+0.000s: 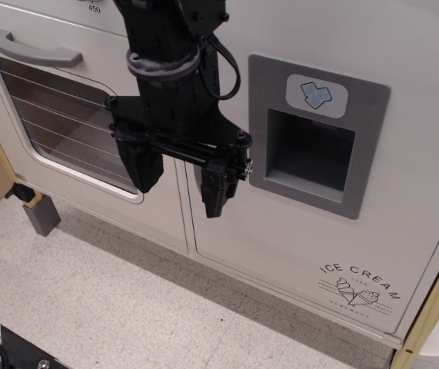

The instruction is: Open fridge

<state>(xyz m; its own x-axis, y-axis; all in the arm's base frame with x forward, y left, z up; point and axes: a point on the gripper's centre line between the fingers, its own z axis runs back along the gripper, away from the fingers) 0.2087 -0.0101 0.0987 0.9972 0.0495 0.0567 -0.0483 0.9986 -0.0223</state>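
- The fridge fills the right of the view, its door shut, left edge meeting the oven door along a thin vertical seam.
- The hand hangs in front of that seam, fingers spread wide and pointing down, holding nothing.
- One finger lies over the oven glass; the other overlaps the fridge's left margin, just beside the grey dispenser panel.
- Bare speckled floor lies open below both doors.
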